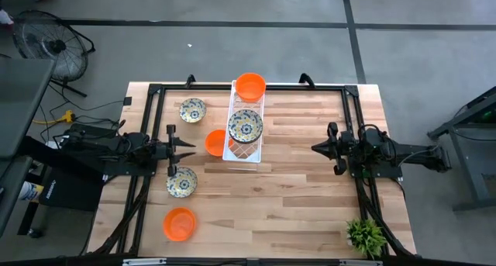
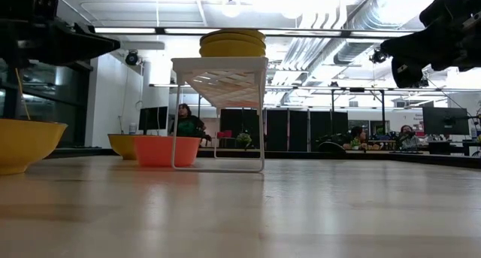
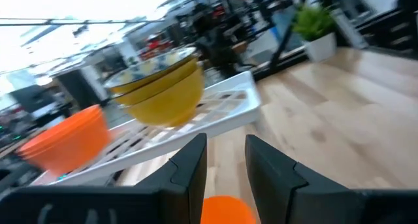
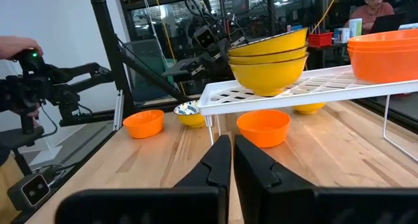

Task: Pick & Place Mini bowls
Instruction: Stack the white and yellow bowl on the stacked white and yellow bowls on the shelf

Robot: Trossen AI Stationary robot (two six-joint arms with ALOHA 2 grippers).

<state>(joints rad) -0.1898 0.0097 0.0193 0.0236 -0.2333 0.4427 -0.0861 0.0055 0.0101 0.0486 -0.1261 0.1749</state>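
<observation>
left gripper fingers parted, empty, raised to the left of plain orange mini bowl beside white lattice tray. stacked floral and orange bowls on tray. right gripper pressed together, empty.

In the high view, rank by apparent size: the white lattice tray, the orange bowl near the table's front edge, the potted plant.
1. White lattice tray, clearly largest.
2. Potted plant and orange bowl: look about alike, so no ranking between them.
</observation>
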